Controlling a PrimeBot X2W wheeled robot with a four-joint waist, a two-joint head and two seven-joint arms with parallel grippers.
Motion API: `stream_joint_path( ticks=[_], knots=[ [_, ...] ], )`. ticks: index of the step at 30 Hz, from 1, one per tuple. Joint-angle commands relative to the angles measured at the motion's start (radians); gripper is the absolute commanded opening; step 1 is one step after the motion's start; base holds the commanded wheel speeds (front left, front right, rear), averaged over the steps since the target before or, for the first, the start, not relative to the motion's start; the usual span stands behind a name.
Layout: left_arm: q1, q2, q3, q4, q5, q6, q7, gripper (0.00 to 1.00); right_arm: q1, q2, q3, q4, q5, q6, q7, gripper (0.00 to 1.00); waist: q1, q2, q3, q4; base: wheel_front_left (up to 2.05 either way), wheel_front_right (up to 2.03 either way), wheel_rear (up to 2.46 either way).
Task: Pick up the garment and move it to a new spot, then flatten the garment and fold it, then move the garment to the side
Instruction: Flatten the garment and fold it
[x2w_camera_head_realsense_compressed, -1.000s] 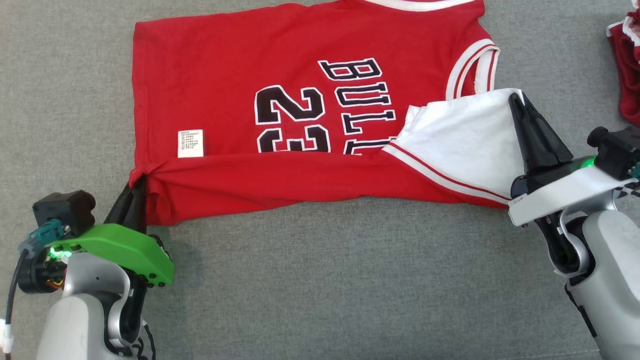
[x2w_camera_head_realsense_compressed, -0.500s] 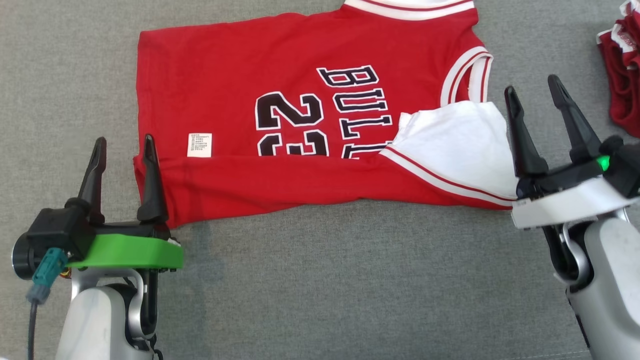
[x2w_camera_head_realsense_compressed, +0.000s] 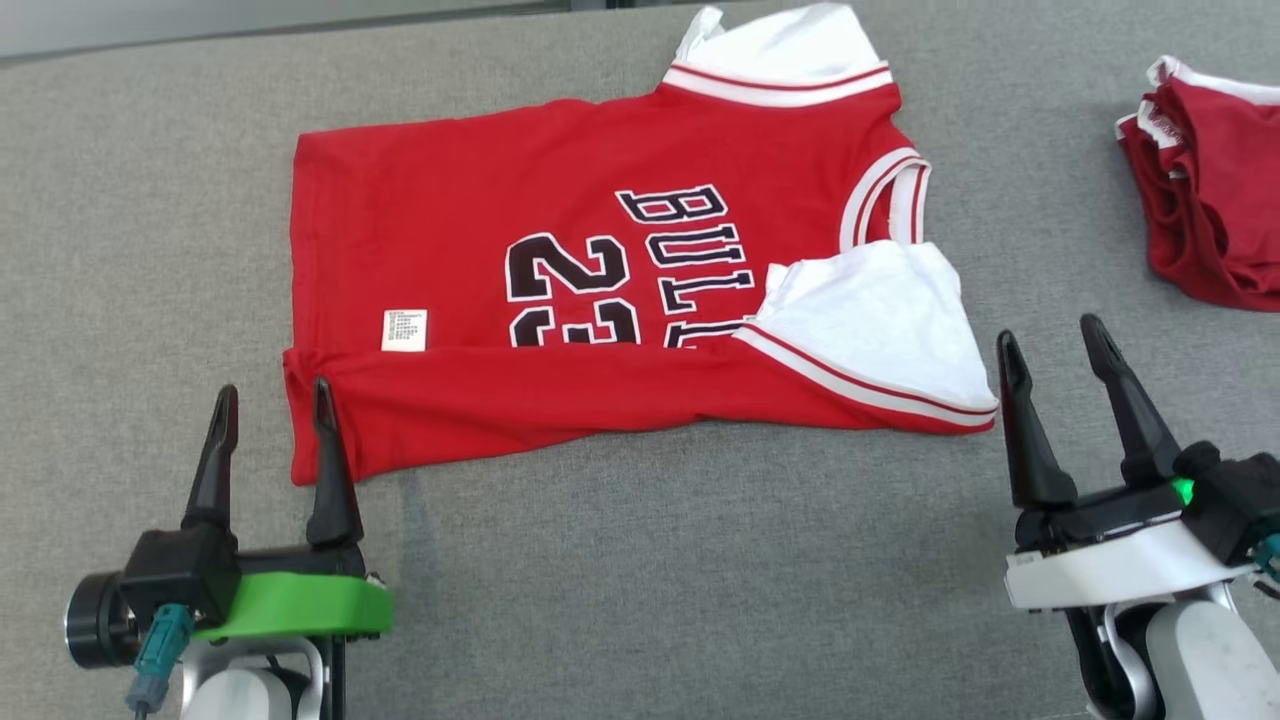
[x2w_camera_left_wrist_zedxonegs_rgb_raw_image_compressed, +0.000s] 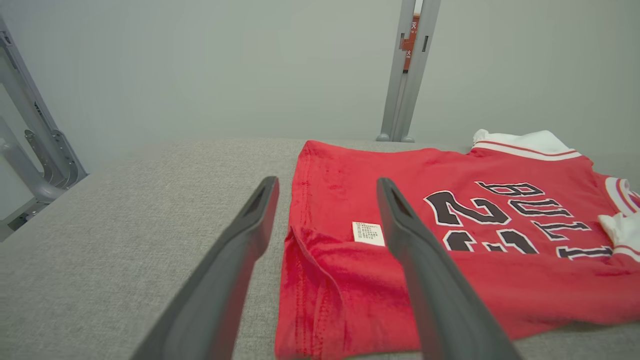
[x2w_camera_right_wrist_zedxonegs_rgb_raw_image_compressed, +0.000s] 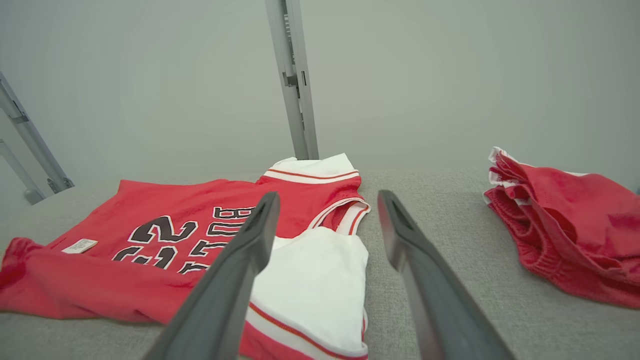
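Red garment (x2w_camera_head_realsense_compressed: 450, 220) spread on grey counter (x2w_camera_head_realsense_compressed: 640, 560), centre to upper middle of frame, near edge folded over. Left claw (x2w_camera_head_realsense_compressed: 274, 388) at lower left, spread wide, grasping nothing, one finger by garment's corner, contact not clear. Right claw (x2w_camera_head_realsense_compressed: 1046, 330) at lower right, equally wide, empty, just beside white sleeve. Red clothes pile (x2w_camera_head_realsense_compressed: 1210, 230) at upper right, well apart.

From the head we look steeply down on the grey surface (x2w_camera_head_realsense_compressed: 640, 560). Our two wrist cameras sit low and close above it, facing a pale wall (x2w_camera_left_wrist_zedxonegs_rgb_raw_image_compressed: 200, 65). All three views share the red jersey (x2w_camera_head_realsense_compressed: 420, 220); head and right wrist also share the red pile (x2w_camera_head_realsense_compressed: 1210, 220).
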Motion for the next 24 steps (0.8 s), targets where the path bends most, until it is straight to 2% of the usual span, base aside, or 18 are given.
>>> stream_joint_path(
  ticks=[1,13,20,24],
  knots=[
    [0.018,0.001,0.002,0.005,-0.008,0.004,-0.005,1.0,0.02,0.005,-0.004,-0.005,-0.007,-0.001,-0.002,1.0,0.0,0.0,-0.024,-0.007,0.0,0.0,0.0],
    [-0.001,0.021,-0.026,0.069,-0.014,-0.018,0.036,1.0,0.058,0.009,-0.019,0.015,0.001,-0.001,0.023,1.0,0.0,0.0,-0.031,0.001,0.0,0.0,0.0],
    [-0.051,0.009,-0.038,0.205,-0.071,-0.051,0.078,1.0,0.013,-0.008,0.0,0.165,0.038,-0.001,0.034,1.0,0.0,0.0,0.019,0.008,0.0,0.0,0.0],
    [-0.09,0.008,-0.023,0.273,-0.105,-0.069,0.066,1.0,-0.03,-0.016,0.025,0.245,0.067,-0.001,0.028,1.0,0.0,0.0,0.046,0.009,0.0,0.0,0.0]
  ],
)
